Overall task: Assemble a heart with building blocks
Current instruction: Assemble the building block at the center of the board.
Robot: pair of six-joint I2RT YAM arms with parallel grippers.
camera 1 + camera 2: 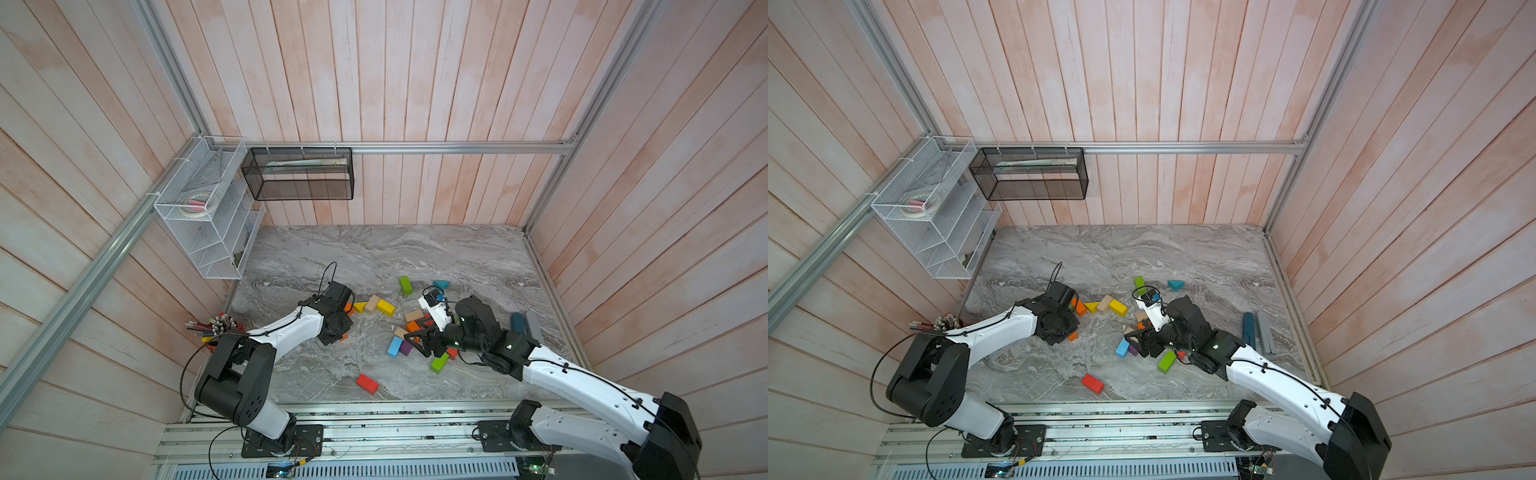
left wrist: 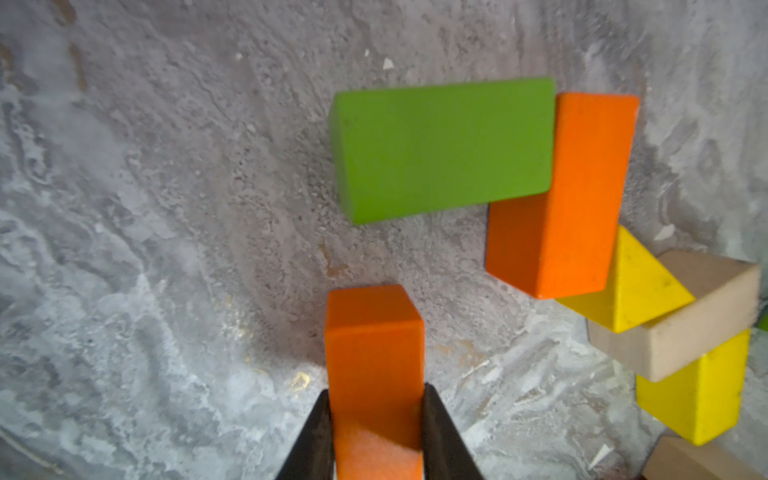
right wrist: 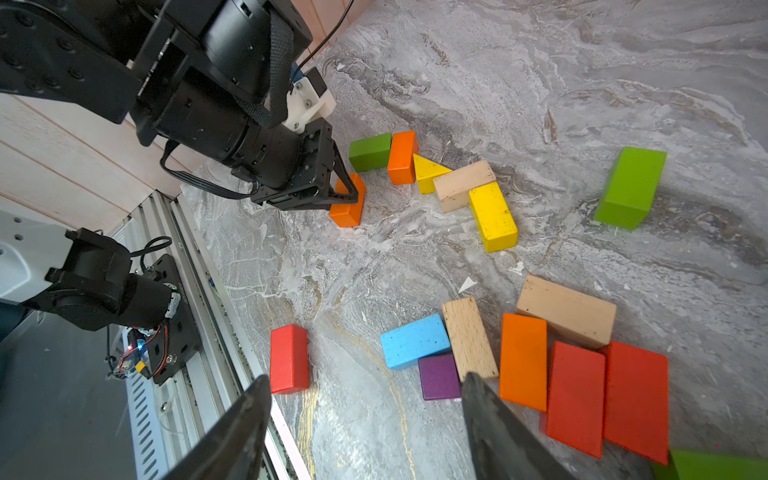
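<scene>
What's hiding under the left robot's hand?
A small orange block, pinched between the left gripper's jaws and resting on the table. In both top views the gripper hides nearly all of it; the block's underside cannot be seen.

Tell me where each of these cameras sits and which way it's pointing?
Both top views: high overhead, looking down at the marble table; left arm and right arm show.
Left wrist: on the left arm, looking down past the left gripper, shut on an orange block.
Right wrist: behind the open right gripper, facing scattered blocks and the left arm.
Shared: both wrist views show that orange block.
</scene>
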